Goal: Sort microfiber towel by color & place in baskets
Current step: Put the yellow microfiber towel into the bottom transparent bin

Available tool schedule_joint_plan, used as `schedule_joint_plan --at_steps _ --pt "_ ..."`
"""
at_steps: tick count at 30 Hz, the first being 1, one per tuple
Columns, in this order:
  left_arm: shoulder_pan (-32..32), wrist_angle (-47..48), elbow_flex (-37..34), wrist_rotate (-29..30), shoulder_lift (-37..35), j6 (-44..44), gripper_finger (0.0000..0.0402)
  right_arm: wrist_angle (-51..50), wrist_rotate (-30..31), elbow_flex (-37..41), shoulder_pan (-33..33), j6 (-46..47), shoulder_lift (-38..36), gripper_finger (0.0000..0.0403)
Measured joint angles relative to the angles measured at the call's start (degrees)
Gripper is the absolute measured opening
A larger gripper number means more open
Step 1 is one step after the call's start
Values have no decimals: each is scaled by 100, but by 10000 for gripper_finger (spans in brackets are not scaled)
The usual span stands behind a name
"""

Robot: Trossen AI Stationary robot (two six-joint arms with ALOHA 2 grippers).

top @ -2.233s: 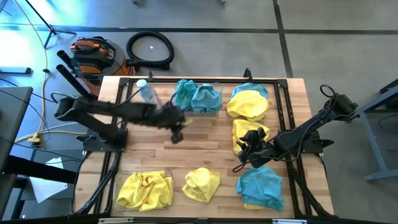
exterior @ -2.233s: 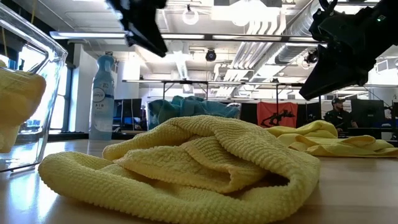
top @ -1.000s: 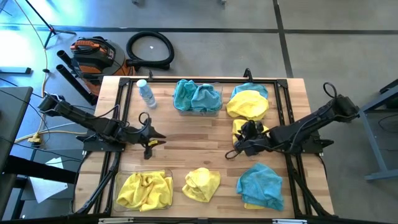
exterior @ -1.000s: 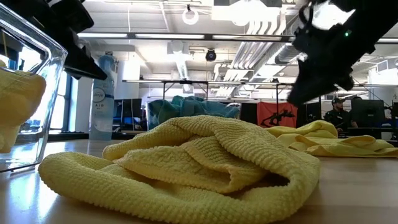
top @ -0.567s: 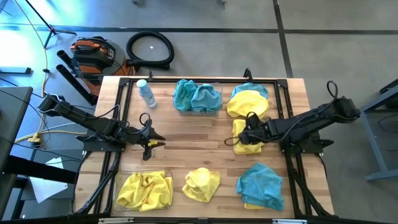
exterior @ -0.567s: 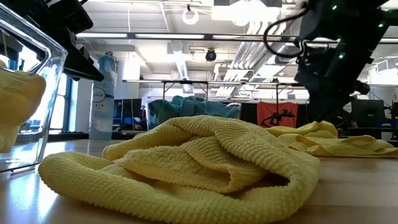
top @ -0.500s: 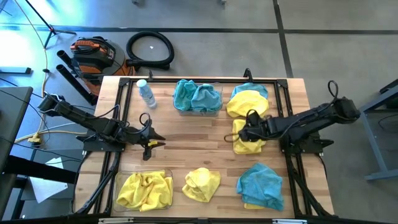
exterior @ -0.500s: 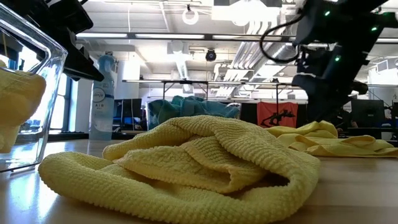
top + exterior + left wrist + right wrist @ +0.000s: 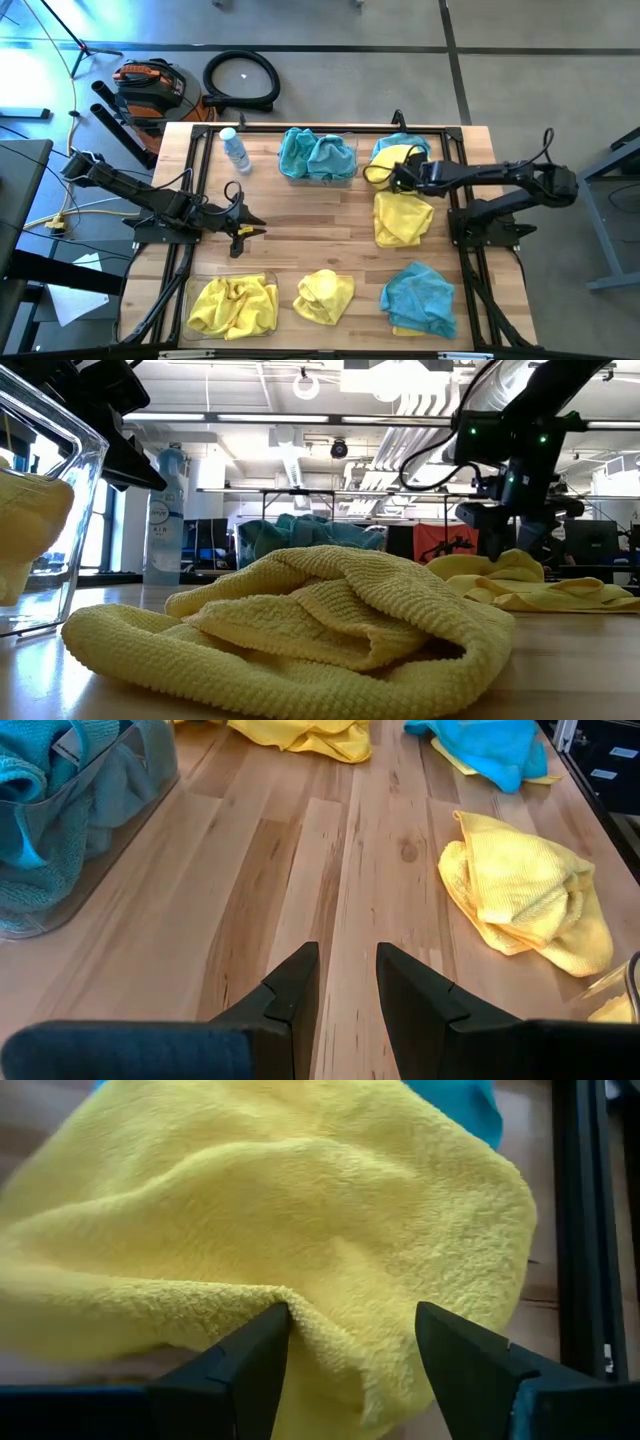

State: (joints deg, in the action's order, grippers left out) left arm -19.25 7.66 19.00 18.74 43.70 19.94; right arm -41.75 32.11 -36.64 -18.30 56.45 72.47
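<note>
Right gripper (image 9: 392, 178) is reaching across the upper right of the high view, with its fingers (image 9: 245, 1365) spread apart and pressing down into a yellow towel (image 9: 400, 160). A fold of that towel is sitting between the two fingers in the right wrist view, but they are not closed on it. A bit of blue towel (image 9: 402, 143) is peeking out from under the yellow one, toward the top edge of the table (image 9: 330, 235).

Just below the gripper, another yellow towel (image 9: 402, 218) is lying flat on the wood. Lower right, a blue towel (image 9: 418, 297) is lying in a heap. At bottom center, a crumpled yellow towel (image 9: 324, 294) is sitting alone; it is filling the front of the low view.

At top center, a clear basket (image 9: 349, 140) is holding blue towels (image 9: 316, 155). At bottom left, the other basket (image 9: 273, 280) is holding yellow towels (image 9: 232, 304). An air freshener can is standing at upper left, beside the blue basket.

Left gripper (image 9: 243, 228) is waiting at middle left, over bare wood, with its fingers a little apart and nothing in them.
</note>
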Motion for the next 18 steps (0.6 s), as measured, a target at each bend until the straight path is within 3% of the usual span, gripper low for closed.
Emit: schedule_joint_plan --at_steps 4,11,14,18 --pt "0 1 0 1 0 -5 92 14 -149 0 -315 5 0 216" --pt "0 1 0 2 0 11 92 1018 -1171 716 -650 -54 -2 194" --pt "0 5 0 4 0 97 92 1098 -1117 915 -603 139 -13 162" --pt "2 15 2 4 0 98 92 893 -963 835 -429 22 -39 83"
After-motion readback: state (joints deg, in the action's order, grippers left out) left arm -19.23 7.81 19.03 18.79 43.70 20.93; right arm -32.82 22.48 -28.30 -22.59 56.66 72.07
